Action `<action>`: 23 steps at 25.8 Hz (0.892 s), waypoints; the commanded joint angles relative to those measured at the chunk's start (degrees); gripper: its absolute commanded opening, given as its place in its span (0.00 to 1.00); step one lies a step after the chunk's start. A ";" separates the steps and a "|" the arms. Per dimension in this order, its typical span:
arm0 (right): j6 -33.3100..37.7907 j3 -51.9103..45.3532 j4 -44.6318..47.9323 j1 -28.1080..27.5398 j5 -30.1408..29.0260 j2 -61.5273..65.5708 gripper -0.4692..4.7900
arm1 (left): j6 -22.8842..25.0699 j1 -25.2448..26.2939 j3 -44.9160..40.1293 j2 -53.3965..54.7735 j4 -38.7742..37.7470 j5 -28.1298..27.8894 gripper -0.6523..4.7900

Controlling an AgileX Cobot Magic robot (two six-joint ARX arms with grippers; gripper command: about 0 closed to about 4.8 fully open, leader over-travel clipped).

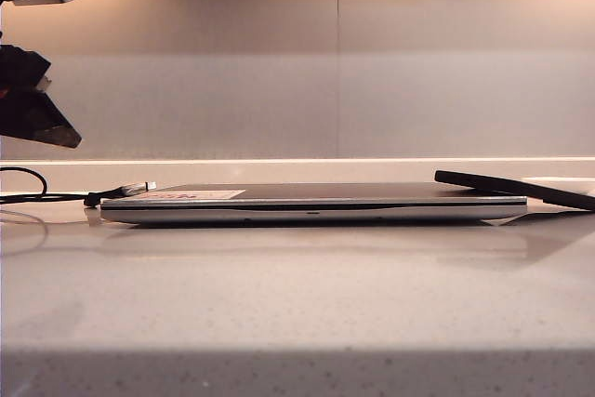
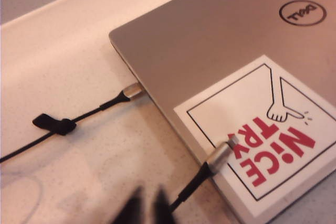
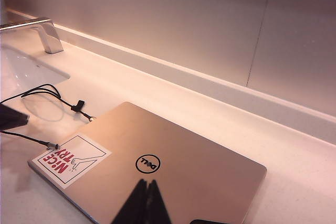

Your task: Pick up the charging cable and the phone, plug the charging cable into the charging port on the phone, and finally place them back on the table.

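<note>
Two plug ends is the main trap. Exterior view: the phone point(image 1: 521, 189) lies tilted, one end propped on the laptop point(image 1: 316, 204) at its right end and the rest overhanging. A silvery plug tip point(image 1: 139, 189) sits at the laptop's left edge, and only the left arm point(image 1: 37, 109) shows, high above that edge, with its fingers in sight. Left wrist view: the left gripper point(image 2: 149, 208) hangs just off the laptop's stickered corner. Its tips are blurred and look close together, nothing between them; can't tell closed or parting. The charging cable point(image 2: 94, 111) with its black bead point(image 2: 55, 124) ends in a plug point(image 2: 134, 90) against the laptop's side edge, while a second plug point(image 2: 220, 153) rests on the sticker point(image 2: 262, 140). Risk: grabbing the wrong end, or pinching cord instead of plug so the tip flops at insertion. Right wrist view: the right gripper point(image 3: 146, 203) is fully closed, empty, above the laptop lid near the logo point(image 3: 147, 163). The phone is only a dark sliver at the laptop's near corner. Risks: jaws must spread before descent, a thin slab on a slope may skid off the lid, and the charging port isn't visible, so orientation is a guess.
</note>
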 commanded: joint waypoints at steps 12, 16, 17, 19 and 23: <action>-0.17 0.20 0.90 0.00 0.13 -0.11 0.09 | 14.16 -0.04 -0.17 1.73 3.34 0.02 0.56; -0.20 0.20 0.87 0.00 0.13 -0.11 0.09 | 14.16 -0.04 -0.15 6.58 8.72 0.04 0.56; -0.17 0.20 0.90 0.00 0.13 -0.11 0.09 | 14.19 -0.04 -0.15 7.21 8.85 0.04 0.55; -0.17 0.20 0.90 0.00 0.15 -0.11 0.09 | 14.19 -0.04 -0.15 7.74 8.79 0.02 0.55; -0.17 0.20 0.90 0.00 0.15 -0.11 0.09 | 16.79 -0.04 -0.15 7.74 8.41 0.02 0.50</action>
